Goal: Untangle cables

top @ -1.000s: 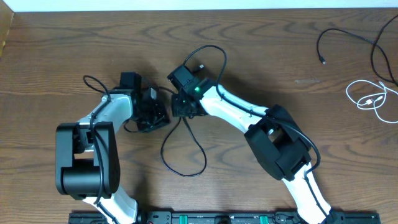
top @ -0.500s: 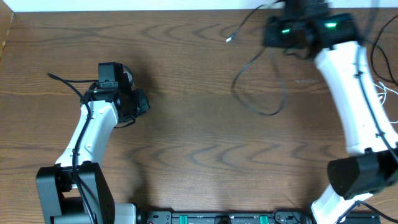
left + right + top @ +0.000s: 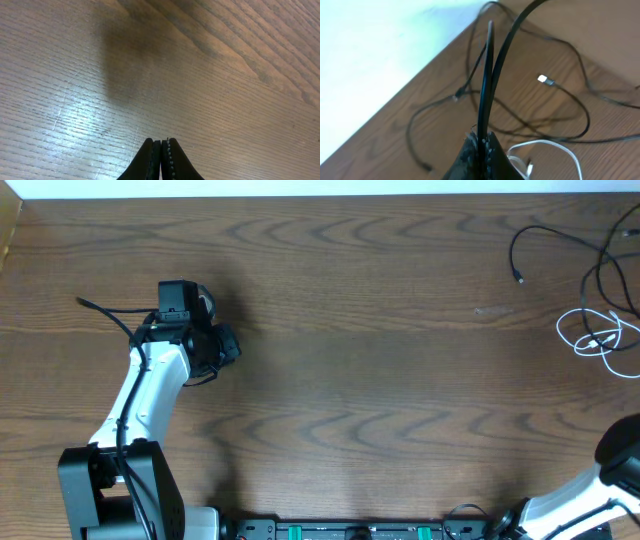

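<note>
Cables (image 3: 596, 340) bunched near table (image 3: 350, 380) edge; right gripper (image 3: 481, 145) pinching black cable (image 3: 486, 100).

Grained wooden table (image 3: 350, 380) with a faint sheen; smooth black cables (image 3: 485, 80)

the left arm (image 3: 150, 395) reached forward from its base at the near left, its wrist turned toward the right. the left gripper (image 3: 161, 152) was pressed together and empty. only part of the right arm (image 3: 612, 480) showed, at the near right corner. the right gripper (image 3: 482, 147) was clamped on a black cable (image 3: 487, 75).
</note>
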`<state>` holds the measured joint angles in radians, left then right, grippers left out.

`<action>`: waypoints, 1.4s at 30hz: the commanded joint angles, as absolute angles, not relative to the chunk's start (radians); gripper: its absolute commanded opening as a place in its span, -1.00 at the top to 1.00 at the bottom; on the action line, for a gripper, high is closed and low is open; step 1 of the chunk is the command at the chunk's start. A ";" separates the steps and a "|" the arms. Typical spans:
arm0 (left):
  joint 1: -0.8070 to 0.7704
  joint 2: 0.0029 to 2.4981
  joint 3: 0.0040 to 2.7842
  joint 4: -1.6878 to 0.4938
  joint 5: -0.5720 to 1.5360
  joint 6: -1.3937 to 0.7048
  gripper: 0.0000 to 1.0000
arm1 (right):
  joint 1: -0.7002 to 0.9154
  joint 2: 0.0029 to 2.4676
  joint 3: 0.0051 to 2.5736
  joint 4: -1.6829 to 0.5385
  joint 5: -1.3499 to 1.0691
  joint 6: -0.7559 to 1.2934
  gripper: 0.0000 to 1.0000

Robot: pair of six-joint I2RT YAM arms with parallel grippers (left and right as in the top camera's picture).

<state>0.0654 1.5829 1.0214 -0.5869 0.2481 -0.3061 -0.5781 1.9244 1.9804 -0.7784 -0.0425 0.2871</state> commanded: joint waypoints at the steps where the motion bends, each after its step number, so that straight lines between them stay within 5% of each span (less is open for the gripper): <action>1: 0.069 1.581 1.034 -0.590 0.234 -0.294 0.83 | -0.603 2.008 1.986 -0.762 -0.006 0.226 -0.36; 2: 0.069 1.581 1.034 -0.590 0.234 -0.294 0.83 | -0.605 2.015 1.986 -0.767 -0.006 0.226 -0.97; 4: 0.069 1.581 1.034 -0.590 0.234 -0.294 0.82 | -0.602 2.008 1.986 -0.783 -0.012 0.232 -0.99; 10: 0.069 1.581 1.034 -0.587 0.234 -0.293 0.24 | -0.514 1.920 1.986 -0.896 -0.030 0.230 -0.99; 13: 0.069 1.581 1.034 -0.590 0.234 -0.293 -0.86 | -0.357 1.800 1.986 -1.017 -0.099 0.199 -0.99; 24: 0.069 1.581 1.034 -0.590 0.234 -0.293 -0.91 | 0.089 1.718 1.986 -1.364 -0.112 0.163 -0.99; 34: 0.069 1.581 1.034 -0.590 0.234 -0.293 -0.91 | 0.141 1.720 1.985 -1.406 -0.105 0.162 -0.99; 38: 0.069 1.581 1.034 -0.590 0.234 -0.293 -0.92 | 0.163 1.661 1.892 -1.219 -0.055 0.150 -0.99; 42: 0.069 1.581 1.034 -0.590 0.234 -0.293 -0.92 | 0.207 1.429 1.544 -0.785 -0.055 0.080 -0.99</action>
<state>0.0654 1.5829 1.0214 -0.5869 0.2420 -0.2951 0.1978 1.5478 1.6661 -0.8867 -0.0669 0.1349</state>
